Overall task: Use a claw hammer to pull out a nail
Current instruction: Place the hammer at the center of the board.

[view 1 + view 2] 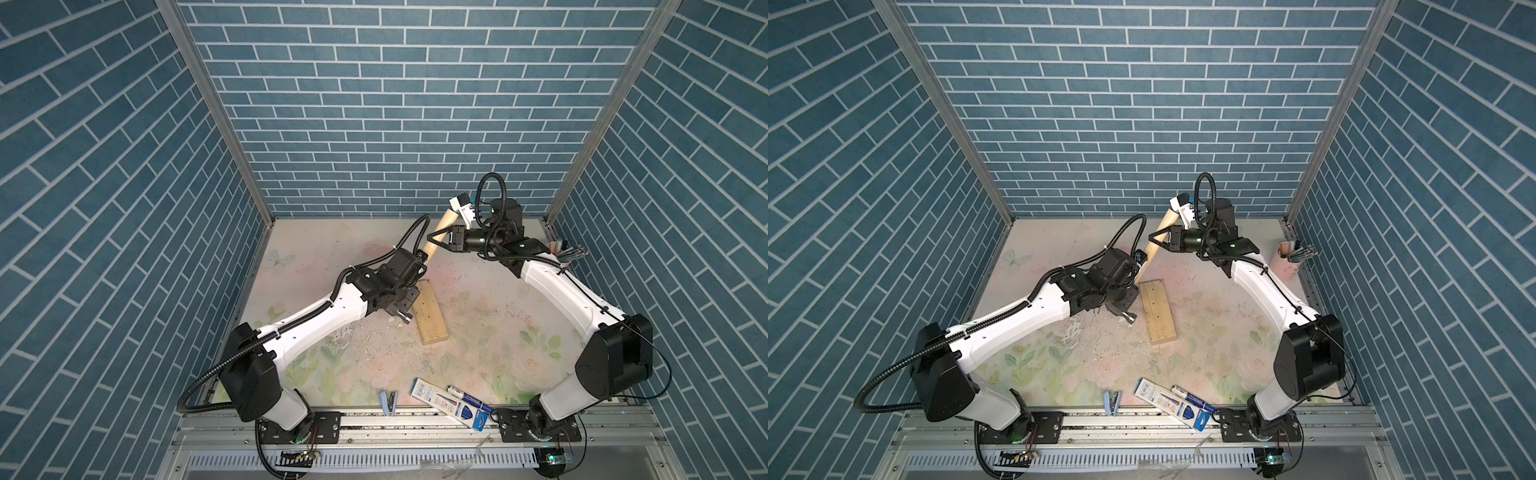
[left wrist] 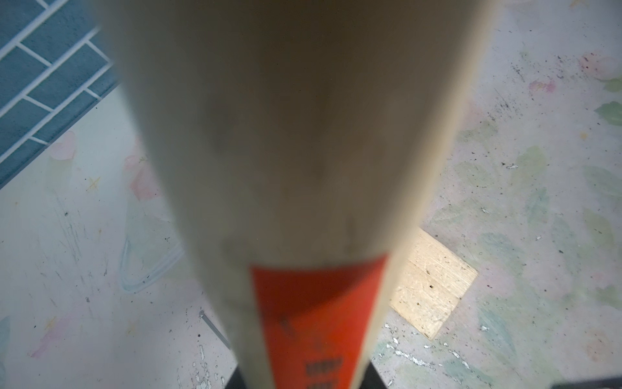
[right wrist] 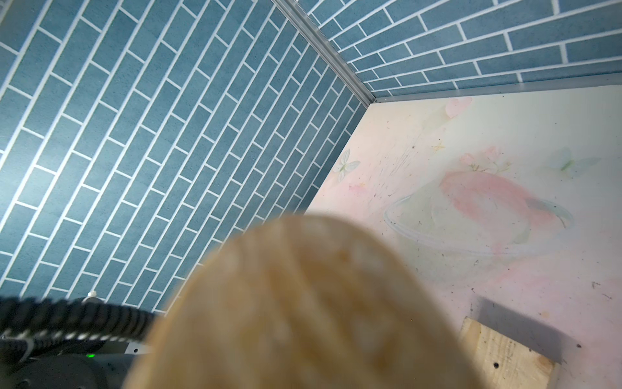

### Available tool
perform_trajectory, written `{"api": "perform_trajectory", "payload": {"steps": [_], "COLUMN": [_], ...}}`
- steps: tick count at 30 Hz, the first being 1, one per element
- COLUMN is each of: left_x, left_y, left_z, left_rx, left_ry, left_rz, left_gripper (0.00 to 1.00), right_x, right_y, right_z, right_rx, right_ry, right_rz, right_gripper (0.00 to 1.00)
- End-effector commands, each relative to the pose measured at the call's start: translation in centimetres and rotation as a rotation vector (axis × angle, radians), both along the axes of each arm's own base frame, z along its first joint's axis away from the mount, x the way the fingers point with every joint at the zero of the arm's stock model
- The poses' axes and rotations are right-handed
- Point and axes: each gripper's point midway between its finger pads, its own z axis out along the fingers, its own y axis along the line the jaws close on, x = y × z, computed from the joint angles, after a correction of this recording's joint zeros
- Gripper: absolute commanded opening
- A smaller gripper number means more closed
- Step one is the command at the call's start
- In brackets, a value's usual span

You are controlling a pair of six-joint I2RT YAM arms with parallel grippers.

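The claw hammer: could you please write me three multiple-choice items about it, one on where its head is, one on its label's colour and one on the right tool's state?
1. Where is the claw hammer's head?
A. Beside the wooden block
B. On top of the wooden block
C. In the pink cup

2. What colour is the label on its handle?
A. Green
B. Blue
C. Orange

3. How is the right tool?
A. Open, clear of the handle
B. Shut on the handle
C. Shut on the wooden block

Answers:
1 A: both top views show the head next to the block, not on it.
2 C: the left wrist view shows an orange label.
3 B: in both top views its fingers close round the upper handle.
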Motion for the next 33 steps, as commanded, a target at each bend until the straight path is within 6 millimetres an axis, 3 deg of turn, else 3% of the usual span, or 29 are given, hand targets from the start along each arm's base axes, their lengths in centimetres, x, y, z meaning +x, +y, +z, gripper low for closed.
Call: {"api": "perform_trajectory", "payload": {"steps": [1, 6, 11, 14, 22, 33], "left_x": [-0.1, -0.1, -0.2, -0.2, -0.4, -0.3], "left_y": [-0.5, -0.7, -1.0, -1.1, -0.9, 0.3], "left_z": [0.2, 0.1, 0.0, -0.1, 0.2, 0.6], "left_rx": [0.016, 0.011, 0.004, 0.001, -0.02, -0.052], "left_ry": [-0.001, 0.004, 0.018, 0.023, 0.018, 0.006], "left_rz": [-0.025, -0.028, -0.037, -0.038, -0.032, 0.007], "left_gripper": [0.28, 0.19, 0.02, 0.0, 0.0, 0.0], "right_x": [-1.4, -1.5, -1.6, -1.6, -1.5, -0.8], "right_y": [0.7, 0.8, 1.1, 1.1, 1.2, 0.7], "right_z": [2.8, 2.7, 2.5, 2.4, 2.3, 2.0], "right_rx": [0.089, 0.084, 0.083, 0.082, 0.079, 0.049], "right_ry": [0.039, 0.04, 0.045, 0.047, 0.047, 0.043], "right_rz": [0.052, 0.056, 0.066, 0.07, 0.063, 0.019], "right_gripper": [0.0, 0.0, 0.0, 0.01, 0.38, 0.5]}}
